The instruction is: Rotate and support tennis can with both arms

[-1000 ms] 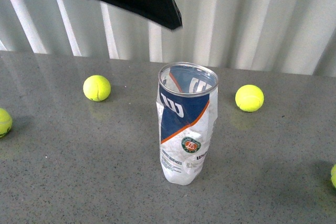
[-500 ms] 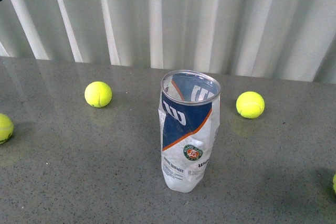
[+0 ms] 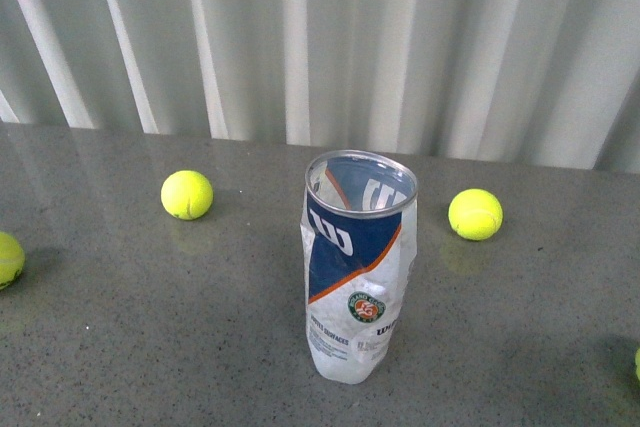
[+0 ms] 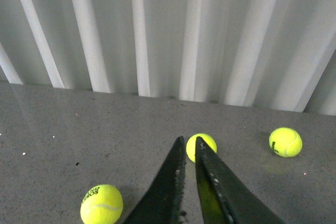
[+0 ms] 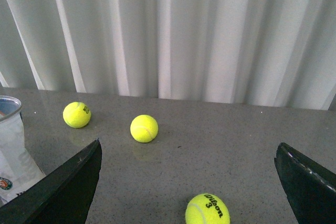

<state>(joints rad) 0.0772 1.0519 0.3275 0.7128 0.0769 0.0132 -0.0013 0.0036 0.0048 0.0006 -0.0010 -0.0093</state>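
Note:
The tennis can [image 3: 357,267] stands upright and open-topped in the middle of the grey table, clear and crumpled, with a blue-white-orange Wilson label and a round red-green logo. Neither arm shows in the front view. In the left wrist view my left gripper [image 4: 189,141] is shut and empty, its black fingers pointing at a tennis ball; the can is out of that view. In the right wrist view my right gripper [image 5: 189,153] is wide open and empty, with the can's rim and side [image 5: 13,140] just beyond one finger [image 5: 68,184].
Yellow-green tennis balls lie on the table: two behind the can [image 3: 187,194] [image 3: 475,214], one at the left edge [image 3: 8,259]. Three show in the left wrist view [image 4: 101,204] [image 4: 202,144] [image 4: 285,141], three in the right wrist view [image 5: 76,114] [image 5: 144,128] [image 5: 207,210]. A white curtain [image 3: 320,37] backs the table.
The black arm part at the top of the front view has gone out of view. The front view has tilted, so the can and balls sit lower in frame.

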